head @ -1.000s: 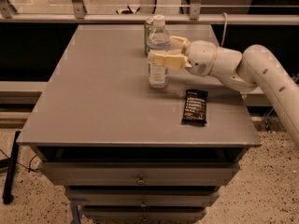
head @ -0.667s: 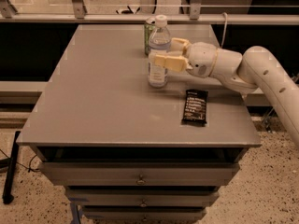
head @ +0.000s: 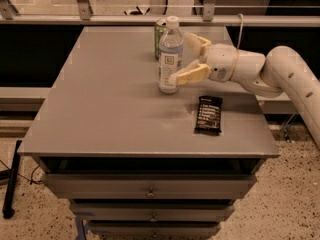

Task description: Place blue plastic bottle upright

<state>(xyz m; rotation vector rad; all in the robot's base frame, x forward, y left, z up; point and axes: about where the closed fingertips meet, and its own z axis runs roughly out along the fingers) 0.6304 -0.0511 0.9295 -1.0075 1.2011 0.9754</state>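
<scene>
Okay, bottle (head: pixel 170 54) upright on desk (head: pixel 100 109); my end effector (head: pixel 182 57) spread apart beside it. Probably light, slick, tippy: grip mid-label.

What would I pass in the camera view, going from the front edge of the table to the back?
From the front: dark snack packet → blue plastic bottle, standing upright, with the tool open at its right side → green can.

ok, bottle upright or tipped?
Upright. The bottle stands on its base on the table, cap up, in front of the can. The tool is open, a finger on each side of it.
</scene>
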